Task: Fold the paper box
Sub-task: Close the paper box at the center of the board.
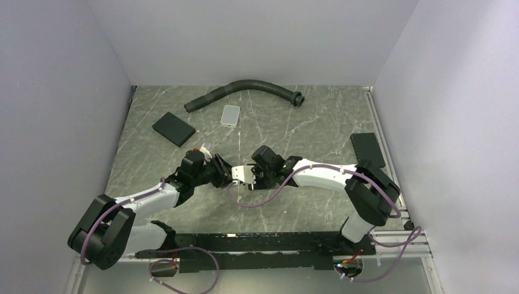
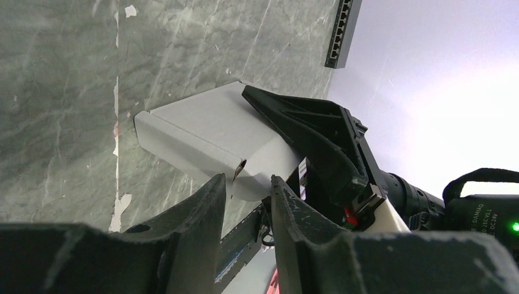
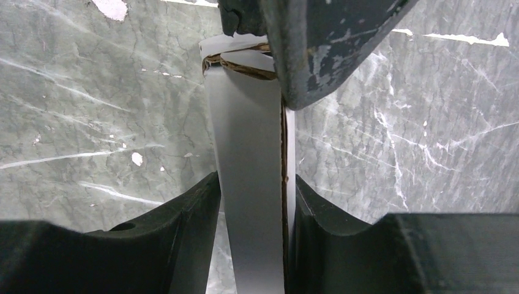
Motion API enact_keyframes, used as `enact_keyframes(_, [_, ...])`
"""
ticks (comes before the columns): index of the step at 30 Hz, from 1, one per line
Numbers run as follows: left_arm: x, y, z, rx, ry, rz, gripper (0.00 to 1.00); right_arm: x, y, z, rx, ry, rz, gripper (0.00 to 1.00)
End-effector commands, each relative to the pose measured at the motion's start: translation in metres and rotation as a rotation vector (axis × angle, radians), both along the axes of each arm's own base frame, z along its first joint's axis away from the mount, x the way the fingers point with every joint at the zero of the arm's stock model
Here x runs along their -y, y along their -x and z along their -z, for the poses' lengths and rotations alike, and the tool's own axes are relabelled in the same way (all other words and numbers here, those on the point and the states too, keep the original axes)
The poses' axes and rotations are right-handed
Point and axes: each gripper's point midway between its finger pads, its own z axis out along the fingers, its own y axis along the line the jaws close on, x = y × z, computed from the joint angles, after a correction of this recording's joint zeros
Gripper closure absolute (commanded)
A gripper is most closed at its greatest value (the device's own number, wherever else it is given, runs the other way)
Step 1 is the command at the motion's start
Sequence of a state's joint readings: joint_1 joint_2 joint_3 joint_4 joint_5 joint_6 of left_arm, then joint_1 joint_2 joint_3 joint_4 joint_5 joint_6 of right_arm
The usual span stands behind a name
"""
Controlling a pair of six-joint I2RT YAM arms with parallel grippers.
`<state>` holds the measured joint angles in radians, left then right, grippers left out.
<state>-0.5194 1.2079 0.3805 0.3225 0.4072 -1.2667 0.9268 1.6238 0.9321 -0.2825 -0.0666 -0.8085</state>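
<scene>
Black right gripper (image 3: 254, 184) clamped across white slim cardboard paper box (image 3: 245, 141), mid-table over grey marble tabletop (image 1: 306, 122). Narrowly parted left gripper (image 2: 248, 184) at box's end, gripping nothing. Beyond, well apart: black flat pad (image 1: 174, 129), light grey rounded tile (image 1: 231, 115), dark curved hose (image 1: 208, 98).

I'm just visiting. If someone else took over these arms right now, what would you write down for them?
Right gripper: clamped on the paper box, mid-table between the two arms.
Left gripper: jaws apart, right at the box's end, gripping nothing.
Done: the box already has its slim carton shape.
Left: the end flap by the left gripper looks not fully tucked. Probably press it in, then let go.
</scene>
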Motion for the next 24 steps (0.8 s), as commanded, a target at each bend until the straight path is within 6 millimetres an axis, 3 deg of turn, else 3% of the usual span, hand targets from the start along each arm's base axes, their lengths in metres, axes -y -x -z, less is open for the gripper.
enact_keyframes(1, [0.009,0.009,-0.005,-0.007,0.043,0.053,0.62,-0.004,-0.003,0.009,0.000,0.015,0.022,0.53])
enact_keyframes(6, [0.009,0.006,-0.003,-0.014,0.045,0.042,0.72,-0.005,-0.004,0.008,0.005,0.010,0.031,0.52])
enact_keyframes(24, [0.007,0.003,0.005,-0.028,0.035,0.018,0.73,-0.006,-0.020,-0.004,0.141,-0.016,0.076,0.50])
